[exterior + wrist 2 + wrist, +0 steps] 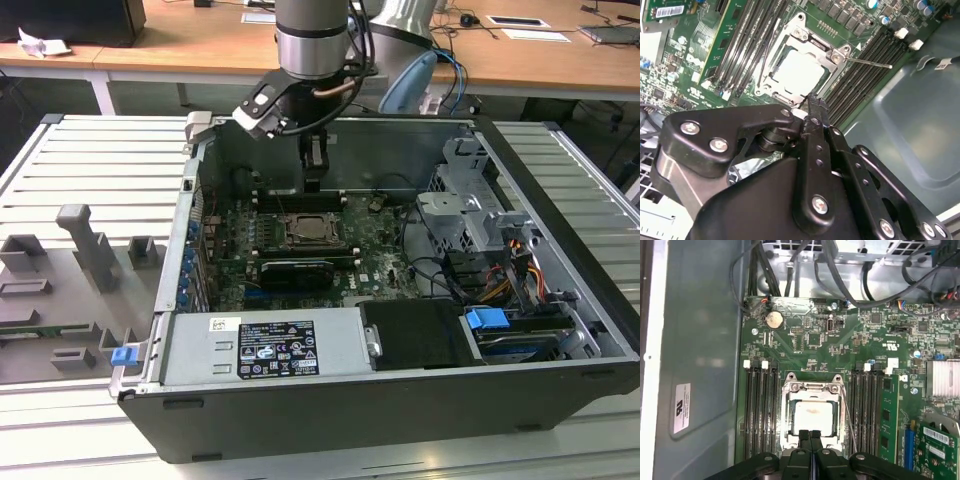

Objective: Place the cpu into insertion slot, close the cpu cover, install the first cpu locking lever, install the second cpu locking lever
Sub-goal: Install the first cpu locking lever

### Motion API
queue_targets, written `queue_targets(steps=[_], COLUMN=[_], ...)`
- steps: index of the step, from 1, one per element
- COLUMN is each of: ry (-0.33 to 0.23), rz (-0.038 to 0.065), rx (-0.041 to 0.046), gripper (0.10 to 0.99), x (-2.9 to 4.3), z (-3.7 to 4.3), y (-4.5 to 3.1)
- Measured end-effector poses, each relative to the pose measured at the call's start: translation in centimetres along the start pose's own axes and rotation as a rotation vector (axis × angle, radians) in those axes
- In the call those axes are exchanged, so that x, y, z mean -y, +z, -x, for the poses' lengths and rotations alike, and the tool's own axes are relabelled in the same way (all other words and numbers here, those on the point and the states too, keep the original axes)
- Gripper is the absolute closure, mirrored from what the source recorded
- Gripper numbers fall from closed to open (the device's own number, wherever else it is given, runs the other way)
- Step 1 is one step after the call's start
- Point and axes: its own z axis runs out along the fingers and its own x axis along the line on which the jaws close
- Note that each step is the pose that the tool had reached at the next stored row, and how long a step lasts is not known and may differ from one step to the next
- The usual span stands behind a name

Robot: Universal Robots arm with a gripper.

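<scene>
Your gripper (810, 435), a black two-finger claw of linked metal bars, has its fingers pressed together with nothing between them. In both wrist views the tips (812, 101) sit right at one edge of the insertion slot (293, 235), the small square metal-rimmed socket on the green circuit board (805, 347). Whether they touch it you cannot tell.

The cpu (812, 419) – a small flat square chip with a pale silver-grey face – lies inside that socket, just beyond the closed fingertips, and in the second wrist view (799, 76) it is level. The cpu cover (812, 388), a silvery-grey metal frame with a square window, lies flat over the socket, with the chip's face showing through the window.

A locking lever (867, 62), a thin bare metal rod, sticks out from one corner of the socket and slants away over the long black memory slots (867, 410) beside it. More such slots flank the socket's opposite side.

In the exterior view the claw (315, 183) hangs over the socket, on the side nearer the back wall of the open dark-grey computer case (400, 410).
</scene>
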Motion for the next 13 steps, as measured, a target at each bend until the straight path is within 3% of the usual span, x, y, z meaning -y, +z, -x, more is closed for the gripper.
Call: queue_targets(steps=[13], ry=[-0.060], rz=[0.000], rx=[-0.0033], gripper=[0.980], x=[0.00], z=[0.00], y=[0.00])
